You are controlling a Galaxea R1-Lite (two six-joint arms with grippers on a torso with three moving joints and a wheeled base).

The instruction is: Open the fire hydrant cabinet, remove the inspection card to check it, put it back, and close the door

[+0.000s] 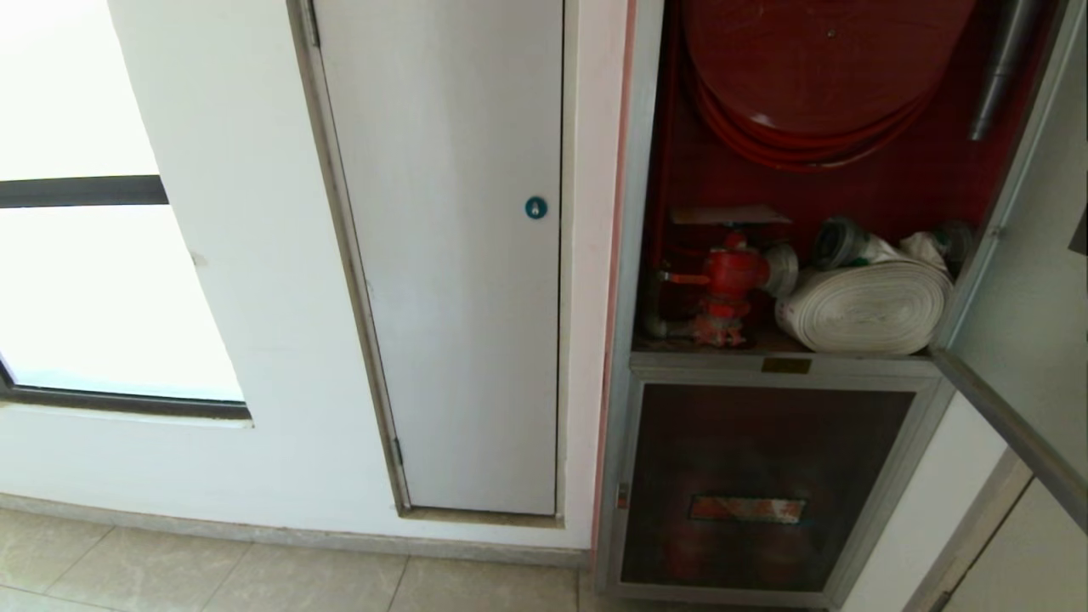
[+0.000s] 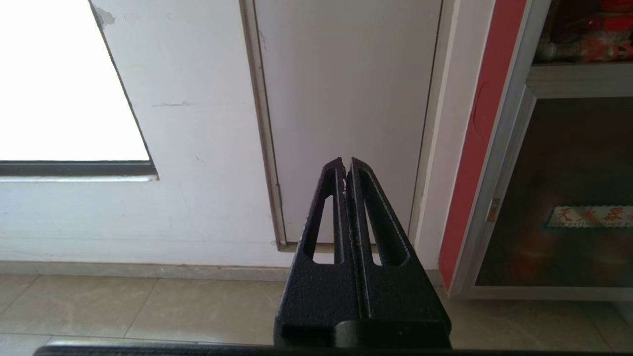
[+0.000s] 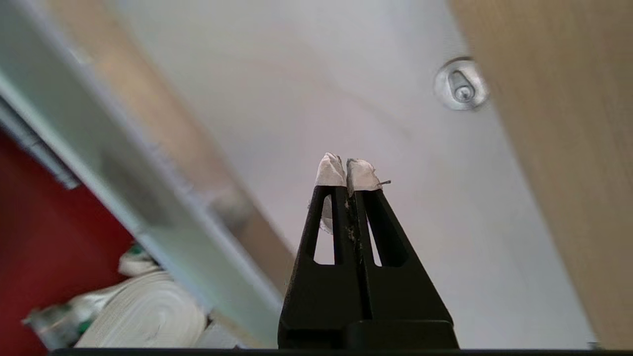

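Note:
The fire hydrant cabinet [image 1: 631,280] stands open, showing a red hose reel [image 1: 816,68], a red valve [image 1: 731,280] and a rolled white hose [image 1: 867,306]. Its door [image 1: 1033,280] is swung out to the right. A thin flat sheet [image 1: 731,214] rests above the valve; I cannot tell whether it is the inspection card. My right gripper [image 3: 347,170] is shut on nothing, its white-wrapped tips beside the door's frame [image 3: 148,198] and aimed at a pale surface. My left gripper [image 2: 345,165] is shut and parked low, facing the white door. Neither gripper shows in the head view.
A plain white door [image 1: 459,255] with a blue round lock [image 1: 535,207] is left of the cabinet. Below the shelf sits a dark panel with an orange label [image 1: 748,508]. A round metal lock [image 3: 461,84] and a wooden surface [image 3: 568,173] lie ahead of the right gripper.

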